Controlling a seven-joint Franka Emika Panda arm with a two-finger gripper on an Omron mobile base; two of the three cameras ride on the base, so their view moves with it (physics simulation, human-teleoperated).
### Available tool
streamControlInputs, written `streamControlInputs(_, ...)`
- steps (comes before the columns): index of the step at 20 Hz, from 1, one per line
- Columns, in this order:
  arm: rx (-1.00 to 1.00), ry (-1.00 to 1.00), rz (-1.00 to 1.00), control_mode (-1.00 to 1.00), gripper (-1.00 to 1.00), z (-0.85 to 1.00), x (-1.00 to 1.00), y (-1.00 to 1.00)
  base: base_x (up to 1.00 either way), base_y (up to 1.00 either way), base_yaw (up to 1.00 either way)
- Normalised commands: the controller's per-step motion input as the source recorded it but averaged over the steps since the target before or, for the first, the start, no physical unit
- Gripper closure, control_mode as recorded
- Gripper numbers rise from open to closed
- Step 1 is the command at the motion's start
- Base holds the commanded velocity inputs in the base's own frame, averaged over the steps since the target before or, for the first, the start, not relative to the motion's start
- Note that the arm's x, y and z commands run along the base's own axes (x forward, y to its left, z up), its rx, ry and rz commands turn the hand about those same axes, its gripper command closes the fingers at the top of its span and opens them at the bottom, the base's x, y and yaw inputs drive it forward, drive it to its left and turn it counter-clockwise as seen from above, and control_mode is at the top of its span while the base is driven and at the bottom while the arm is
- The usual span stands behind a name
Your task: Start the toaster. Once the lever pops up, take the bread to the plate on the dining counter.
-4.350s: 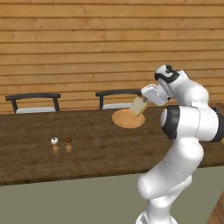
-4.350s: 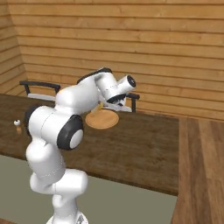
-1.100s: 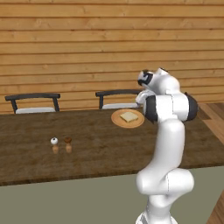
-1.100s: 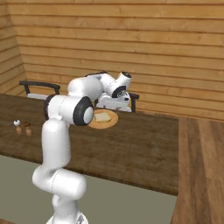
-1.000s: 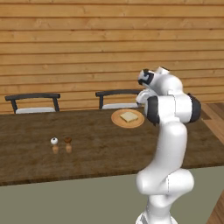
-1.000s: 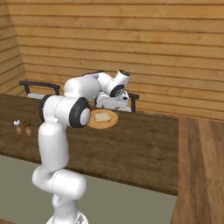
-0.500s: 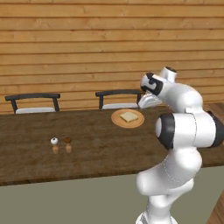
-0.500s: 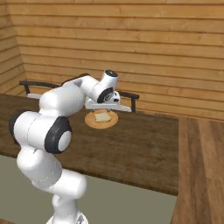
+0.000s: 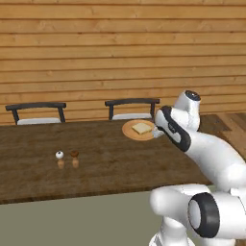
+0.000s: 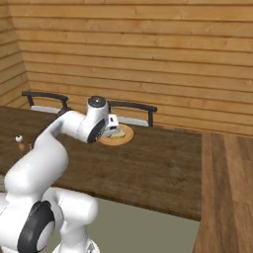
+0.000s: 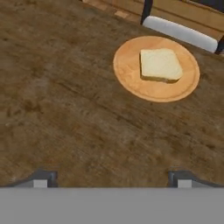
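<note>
Hand view: bread [image 11: 159, 64] beyond open-jawed tool [image 11: 111, 178].

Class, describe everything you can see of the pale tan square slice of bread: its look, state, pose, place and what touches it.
The pale tan square slice of bread has rounded corners and a slightly darker crust edge. It lies flat and whole on the round orange-tan plate, a little off centre, well inside the rim. The plate sits on the dark brown wood-grain dining counter, near a chair. Only the plate touches the bread; the gripper is apart from it, open and empty.
</note>
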Motion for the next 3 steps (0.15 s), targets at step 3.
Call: streamControlInputs(3, -0.01, -0.05, -0.34, -1.00, -1.00, 0.10, -1.00, 0.15, 0.00, 0.00, 0.00)
